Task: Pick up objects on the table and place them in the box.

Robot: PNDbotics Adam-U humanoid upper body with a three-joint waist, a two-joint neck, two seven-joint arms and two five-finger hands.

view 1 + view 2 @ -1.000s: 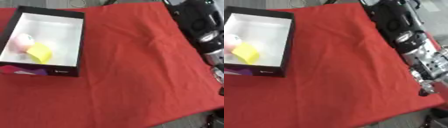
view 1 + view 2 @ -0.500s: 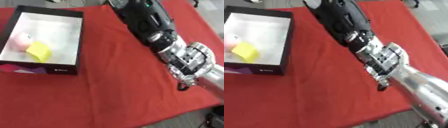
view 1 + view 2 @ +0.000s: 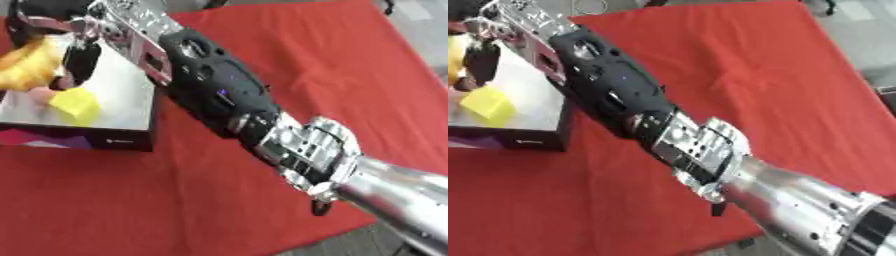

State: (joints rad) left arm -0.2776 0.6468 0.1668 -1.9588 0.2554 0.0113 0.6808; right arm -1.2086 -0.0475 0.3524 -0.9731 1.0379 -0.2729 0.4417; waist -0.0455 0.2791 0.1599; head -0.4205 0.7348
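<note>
The right arm [image 3: 262,130] is stretched diagonally across the red cloth [image 3: 332,65], from the lower right corner up to the upper left, where the right hand [image 3: 66,37] is held over the box [image 3: 131,142]. The arm's silver forearm is seen at the lower right, a silver joint midway, and a black section beyond it leading to the silver wrist.

The hand's dark fingers [image 3: 80,62] are curled downward into the box's open top, beside a yellow-orange object [image 3: 26,65]. That object is seen at the left edge of the left eye view, partly cut off; its long axis runs roughly from the upper right down to the lower left, with its upper end just under the hand. Whether the fingers are closed round it or only lie against it cannot be told, as the contact is blurred and partly hidden.

Inside the box, on its white floor, a yellow block [image 3: 76,106] lies near the front wall, turned so that one corner points toward the front. A small pink thing [image 3: 39,93] is seen just behind it, touching or nearly touching the block, and below the yellow-orange object.

The box stands at the left side of the cloth, its dark front wall facing the camera. The left hand is not seen in either view.
</note>
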